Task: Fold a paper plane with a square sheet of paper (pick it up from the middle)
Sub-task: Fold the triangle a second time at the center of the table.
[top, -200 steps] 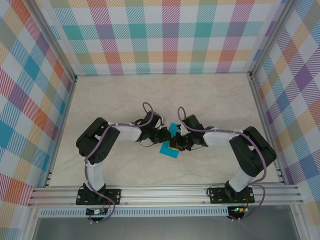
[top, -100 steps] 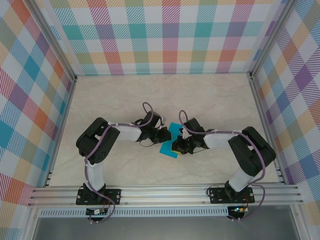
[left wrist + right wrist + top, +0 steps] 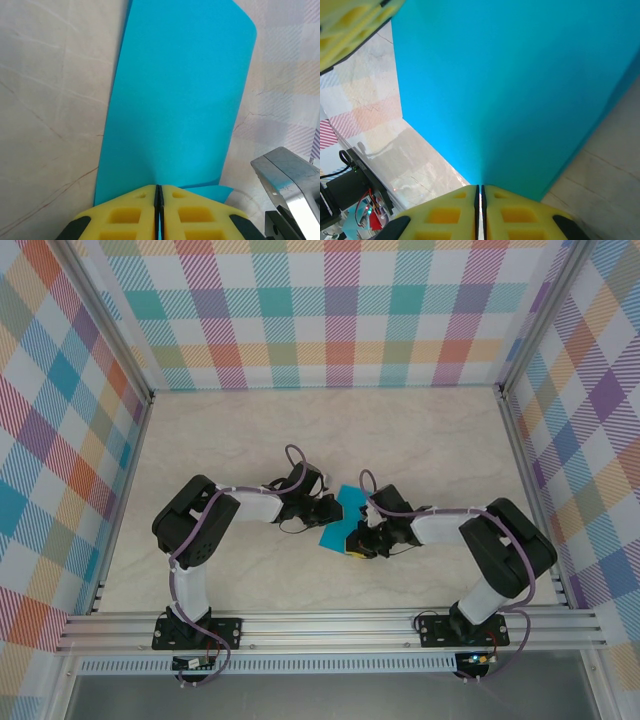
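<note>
The square sheet of paper (image 3: pixel 337 525) stands over the middle of my table (image 3: pixel 230 440), between my two grippers. My left gripper (image 3: pixel 328 510) pinches the sheet's left edge. My right gripper (image 3: pixel 356 540) slides along its right edge, slightly nearer the front. The back wall (image 3: pixel 340 320) stands well behind the sheet.

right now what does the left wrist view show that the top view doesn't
Left wrist: the left gripper seen close, shut on the near edge of the paper, whose far end curls. Top: the right gripper meeting the paper from the opposite side, and the plaid walls. Both: the cyan paper above the marble table.
</note>
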`<state>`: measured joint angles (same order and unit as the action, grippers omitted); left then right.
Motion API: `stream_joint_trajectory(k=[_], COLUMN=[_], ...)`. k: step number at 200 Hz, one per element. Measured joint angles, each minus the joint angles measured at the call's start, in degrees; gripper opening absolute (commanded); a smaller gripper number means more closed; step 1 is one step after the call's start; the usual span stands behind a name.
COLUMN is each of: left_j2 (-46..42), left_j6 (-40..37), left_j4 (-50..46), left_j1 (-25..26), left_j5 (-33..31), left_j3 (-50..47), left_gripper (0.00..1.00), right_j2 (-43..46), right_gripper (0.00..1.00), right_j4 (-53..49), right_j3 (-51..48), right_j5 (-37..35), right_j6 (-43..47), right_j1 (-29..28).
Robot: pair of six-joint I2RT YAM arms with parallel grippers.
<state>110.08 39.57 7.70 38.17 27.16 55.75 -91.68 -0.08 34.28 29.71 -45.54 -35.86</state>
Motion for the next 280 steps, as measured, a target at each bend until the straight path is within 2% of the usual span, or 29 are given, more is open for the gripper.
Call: stream_joint_trajectory(k=[62,95,153,196,236,280], left_j2=[0.0,0.0,0.0,0.0,-0.1,-0.1], left_j6=[0.0,0.0,-0.2,-0.4,-0.5,-0.5], left_j4=[0.0,0.0,-0.3,-0.5,-0.7,-1.2], left_j1=[0.0,0.0,0.0,0.0,0.0,0.1], left_j5=[0.0,0.1,0.2,0.3,0.3,0.3], left_j3=[0.0,0.0,0.3,0.3,0.5,0.8], left_gripper=[0.11,0.12,0.13,0.14,0.15,0.18], right_j2=[1.6,1.8,8.9,10.6,11.9,12.8], right_gripper=[0.13,0.17,0.29,0.37,0.46,0.52], right_j4=[-0.8,-0.8,-6.1,-8.2,-8.2,-6.6], right_j3=[-1.6,-1.6,-1.5,-1.5,-1.6,-2.5], right_j5=[0.0,0.1,-8.8,-14.2,-15.9,-16.0], right_j6=[0.6,0.5,-0.1,-1.9,-4.4,-6.7], right_j1=[0.0,0.2,-0.2,-0.1,1.0,2.5])
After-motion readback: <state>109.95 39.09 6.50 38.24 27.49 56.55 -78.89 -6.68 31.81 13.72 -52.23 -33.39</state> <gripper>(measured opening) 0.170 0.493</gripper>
